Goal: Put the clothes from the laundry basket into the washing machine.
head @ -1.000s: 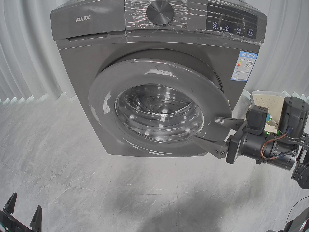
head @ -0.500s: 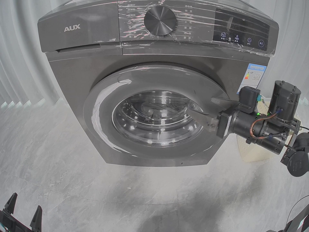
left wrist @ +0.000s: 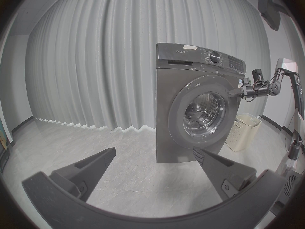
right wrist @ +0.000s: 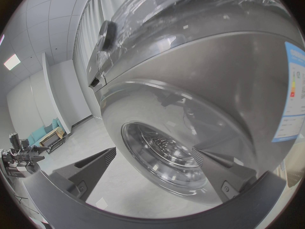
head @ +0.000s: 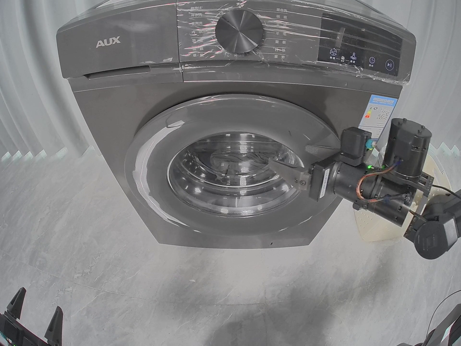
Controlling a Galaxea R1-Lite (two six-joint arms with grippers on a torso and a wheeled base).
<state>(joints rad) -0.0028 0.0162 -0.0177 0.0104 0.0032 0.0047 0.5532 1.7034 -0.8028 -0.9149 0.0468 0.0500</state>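
The washing machine stands on the floor, with the curtain behind it. The door fills the middle of its front. Above the door, along the top band, the drawer sits at the left, the dial in the middle and the control panel at the right. A label is below the panel, right of the door. The laundry basket stands on the floor just beside the machine's right side. The right claw is close before the door's right part, in front of the basket. The left claw is low at the left, well apart from the machine
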